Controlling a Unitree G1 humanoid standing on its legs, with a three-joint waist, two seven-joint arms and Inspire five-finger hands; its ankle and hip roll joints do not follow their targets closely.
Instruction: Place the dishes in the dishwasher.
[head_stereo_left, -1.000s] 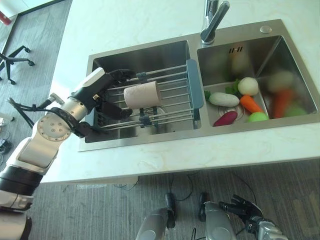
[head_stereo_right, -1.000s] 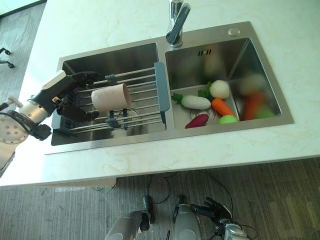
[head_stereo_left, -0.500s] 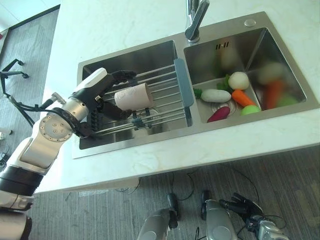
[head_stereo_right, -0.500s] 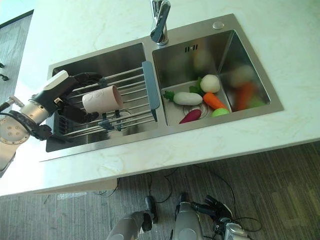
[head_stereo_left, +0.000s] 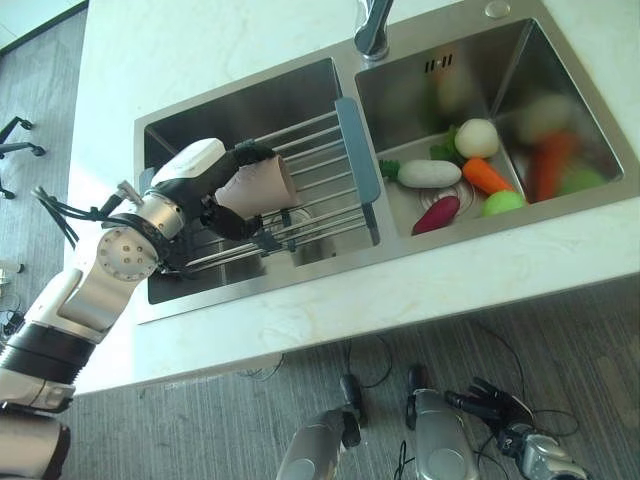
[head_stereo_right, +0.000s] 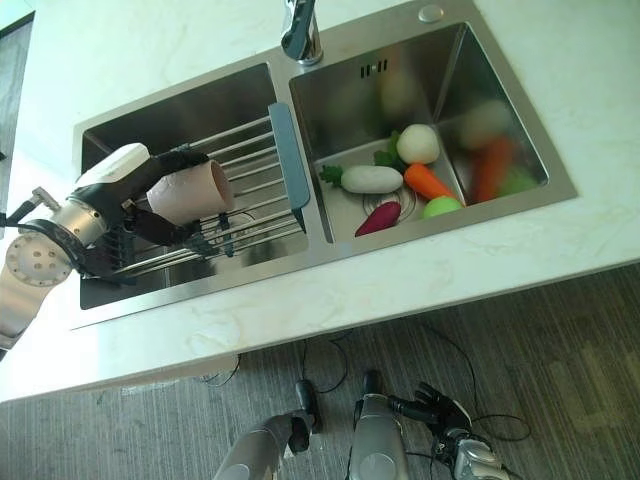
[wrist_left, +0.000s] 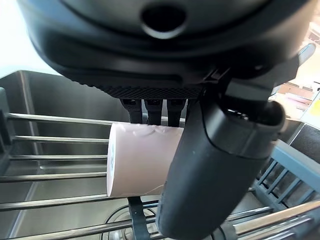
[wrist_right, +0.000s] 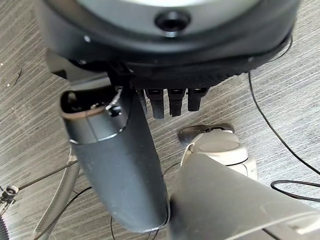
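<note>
Pink cup (head_stereo_left: 258, 186), left hand (head_stereo_left: 210, 182) open around it, over rack (head_stereo_left: 320, 190)

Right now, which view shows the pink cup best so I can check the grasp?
The left wrist view: the pink cup lies on its side over the rack bars, with the left hand open round it. Both eye views show the same cup from above, partly covered by that hand.
</note>
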